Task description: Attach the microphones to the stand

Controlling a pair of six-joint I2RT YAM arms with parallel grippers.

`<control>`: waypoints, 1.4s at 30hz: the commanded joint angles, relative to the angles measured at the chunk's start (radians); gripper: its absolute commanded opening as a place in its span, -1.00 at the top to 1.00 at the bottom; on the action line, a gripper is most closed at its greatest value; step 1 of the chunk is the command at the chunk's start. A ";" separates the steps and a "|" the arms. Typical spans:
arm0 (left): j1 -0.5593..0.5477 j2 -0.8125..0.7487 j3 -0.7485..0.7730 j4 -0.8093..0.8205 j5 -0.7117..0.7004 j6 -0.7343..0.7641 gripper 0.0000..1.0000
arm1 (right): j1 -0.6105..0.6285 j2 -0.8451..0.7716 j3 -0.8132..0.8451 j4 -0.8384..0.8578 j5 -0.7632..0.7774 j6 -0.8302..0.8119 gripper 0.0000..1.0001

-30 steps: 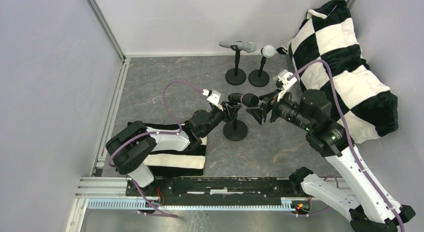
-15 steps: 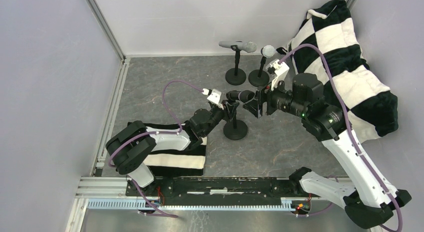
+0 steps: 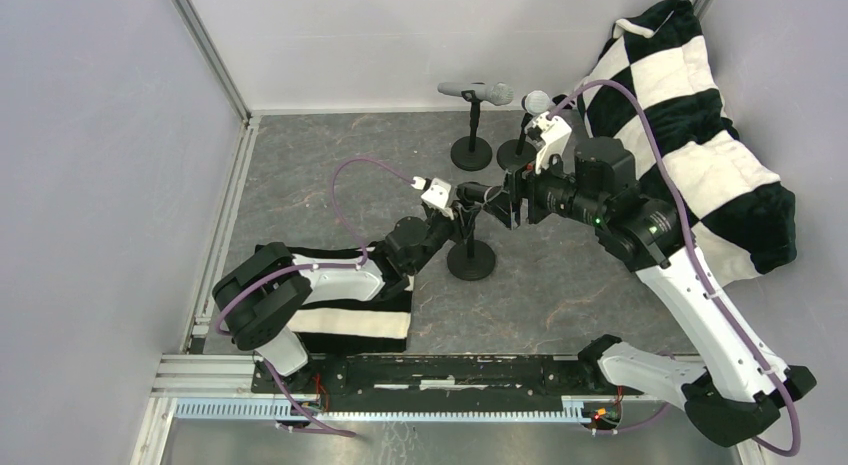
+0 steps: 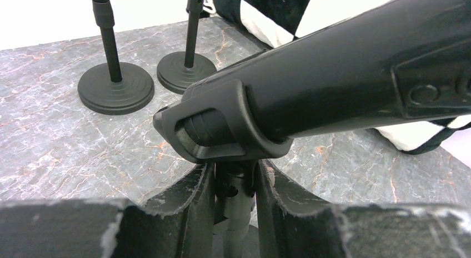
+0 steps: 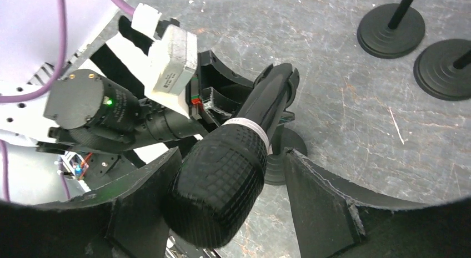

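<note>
A black microphone (image 3: 478, 195) lies in the clip (image 4: 216, 130) of the nearest stand (image 3: 470, 260). My left gripper (image 4: 235, 191) is shut on that stand's pole just under the clip. My right gripper (image 5: 230, 158) is open around the microphone's black mesh head (image 5: 216, 180). The head touches the left finger, and a gap shows on the right side. A silver-grey microphone (image 3: 477, 90) rests on a far stand (image 3: 471, 153). Beside it another mesh head (image 3: 536, 102) sits on a second far stand, whose base (image 3: 510, 157) is partly hidden by my right wrist.
A black-and-white checked cushion (image 3: 690, 135) fills the right side behind my right arm. A striped cloth (image 3: 350, 320) lies under my left arm. The two far stand bases (image 5: 390, 30) (image 5: 444, 69) stand close together near the back wall.
My right gripper has moved left and its fingers now flank the black microphone's head. My left gripper has stayed on the stand pole.
</note>
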 commanded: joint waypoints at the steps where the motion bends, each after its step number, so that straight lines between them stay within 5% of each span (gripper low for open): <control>1: -0.013 0.024 0.039 -0.068 -0.069 0.066 0.96 | 0.008 0.021 0.037 -0.021 0.107 -0.031 -0.46; 20: -0.052 -0.001 0.072 -0.078 -0.114 0.121 0.96 | 0.012 -0.001 -0.025 0.031 0.167 -0.045 -0.23; 29: -0.060 0.015 0.075 -0.073 -0.116 0.122 0.96 | 0.011 0.034 -0.034 -0.003 0.172 -0.057 -0.39; 42: -0.069 0.027 0.074 -0.070 -0.133 0.166 0.96 | 0.012 0.073 0.028 -0.083 0.186 -0.092 -0.02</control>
